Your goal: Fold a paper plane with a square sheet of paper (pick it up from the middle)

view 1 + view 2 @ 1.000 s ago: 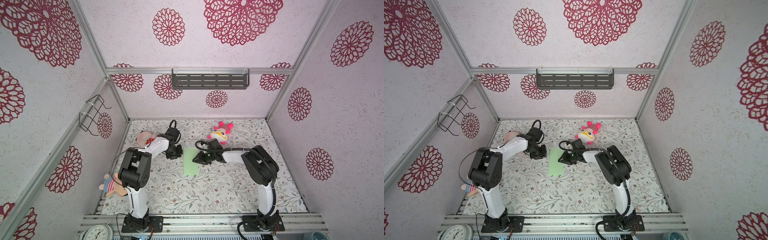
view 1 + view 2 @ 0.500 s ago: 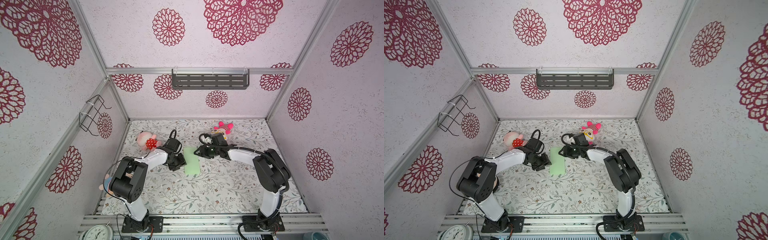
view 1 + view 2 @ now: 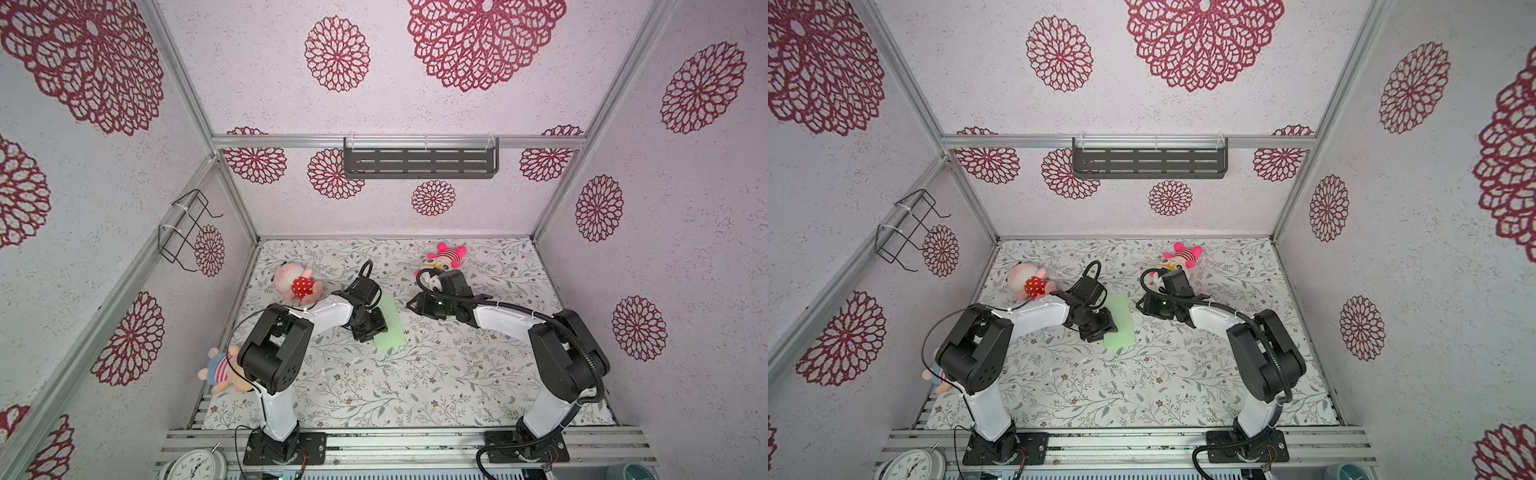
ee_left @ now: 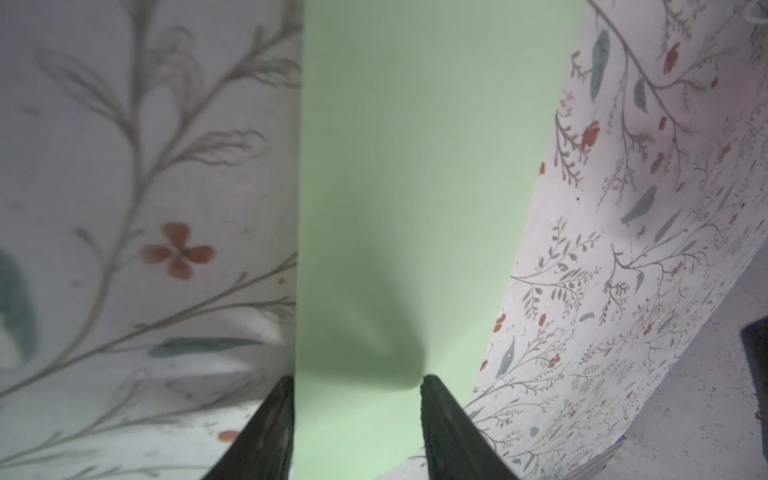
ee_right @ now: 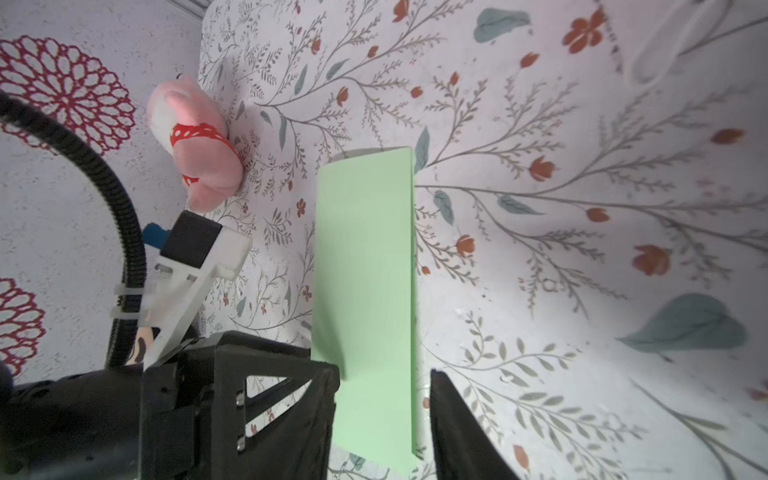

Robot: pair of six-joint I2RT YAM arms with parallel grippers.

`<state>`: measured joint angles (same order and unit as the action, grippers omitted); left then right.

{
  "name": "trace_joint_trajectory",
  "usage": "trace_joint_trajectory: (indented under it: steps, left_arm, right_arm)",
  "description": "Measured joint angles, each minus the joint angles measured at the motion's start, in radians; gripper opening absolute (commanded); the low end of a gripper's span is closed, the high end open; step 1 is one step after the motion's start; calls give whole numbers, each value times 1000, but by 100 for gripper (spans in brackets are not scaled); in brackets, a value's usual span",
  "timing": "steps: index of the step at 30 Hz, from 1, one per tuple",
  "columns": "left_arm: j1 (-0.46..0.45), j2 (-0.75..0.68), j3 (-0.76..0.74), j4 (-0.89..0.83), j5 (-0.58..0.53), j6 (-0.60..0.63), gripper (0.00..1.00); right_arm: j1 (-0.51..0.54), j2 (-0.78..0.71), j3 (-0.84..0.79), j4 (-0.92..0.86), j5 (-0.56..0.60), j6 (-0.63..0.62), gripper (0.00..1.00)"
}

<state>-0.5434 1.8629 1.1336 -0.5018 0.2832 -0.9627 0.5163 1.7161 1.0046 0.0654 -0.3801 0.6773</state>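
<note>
Paper (image 3: 390, 322) folded in 2 lies flat; left gripper (image 4: 357, 380) and right gripper (image 5: 384, 372) fingers spread, empty. Likely best: press crease evenly.

The square sheet of paper (image 5: 365, 257) is thin, smooth, matt paper, the table (image 3: 415, 374) wears a matt printed floral covering, the pink plush toy (image 5: 195, 162) is soft fuzzy cloth, the walls (image 3: 374, 216) look rough and grainy, the frame rail (image 3: 282, 142) is brushed metal, and the arm shells (image 3: 507, 318) are smooth white plastic.
</note>
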Motion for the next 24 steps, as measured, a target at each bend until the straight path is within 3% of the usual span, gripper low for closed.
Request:
trace_joint_trajectory:
  steps: [8, 13, 16, 24]
  left_arm:
    - [-100, 55, 77, 20, 80, 13, 43]
    - [-109, 61, 98, 34, 97, 37, 50]
    - [-88, 33, 82, 26, 92, 62, 50]
    - [78, -52, 46, 72, 82, 130, 28]
  right_arm:
    - [-15, -129, -124, 12, 75, 5, 40]
    - [-18, -154, -175, 20, 92, 16, 40]
    - [-8, -154, -183, 19, 91, 35, 38]
    - [108, -81, -95, 55, 71, 156, 22]
